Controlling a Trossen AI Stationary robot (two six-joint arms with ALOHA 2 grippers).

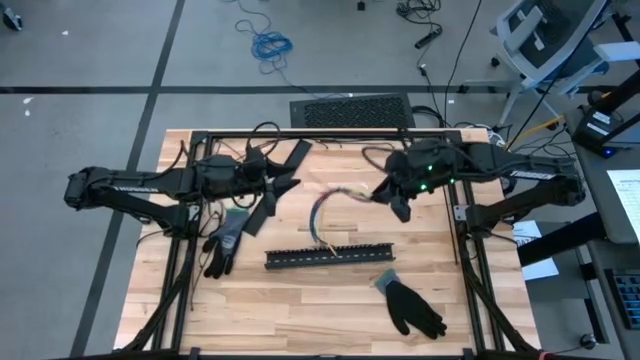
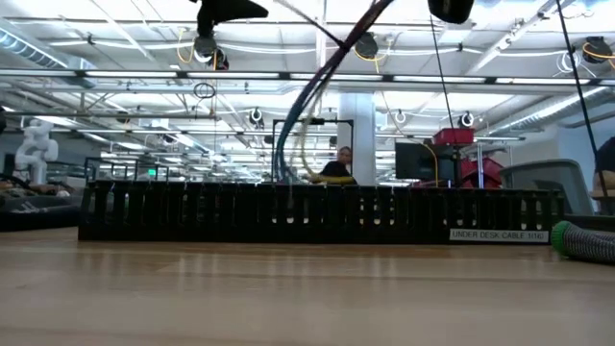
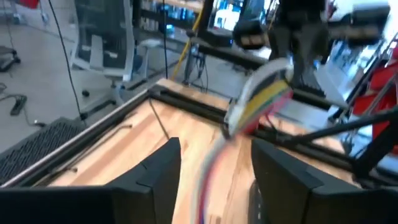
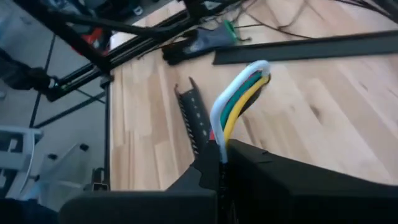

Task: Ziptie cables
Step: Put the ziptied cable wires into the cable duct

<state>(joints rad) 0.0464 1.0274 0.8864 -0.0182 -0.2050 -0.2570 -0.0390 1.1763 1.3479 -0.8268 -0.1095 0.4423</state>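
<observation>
The cables [image 1: 322, 212], a bundle of white, green, yellow and red wires, run from my right gripper [image 1: 381, 194] down to the black slotted strip [image 1: 330, 257] at mid-table. My right gripper [image 4: 221, 158] is raised above the table and shut on them. In the low view the cables [image 2: 300, 115] rise from behind the strip [image 2: 317, 213] and slant up out of the picture. My left gripper [image 1: 276, 188] hovers left of the bundle, open. In its wrist view the blurred cables [image 3: 214, 155] show between its fingers [image 3: 158, 174], apart from them. My right gripper pinches the bundle between its two fingers near its upper end [image 4: 222, 140]. A short bent length [image 4: 249, 78] sticks out past the fingertips. The fingers come from the table's right side, slanting down. The bundle hangs slack below them, its lower end [image 1: 318, 243] at the strip.
A dark glove [image 1: 222, 240] lies left of the strip and another [image 1: 410, 305] lies near the front right. A black frame [image 1: 330, 135] borders the table's far edge. A person [image 2: 336, 165] sits in the room behind the table.
</observation>
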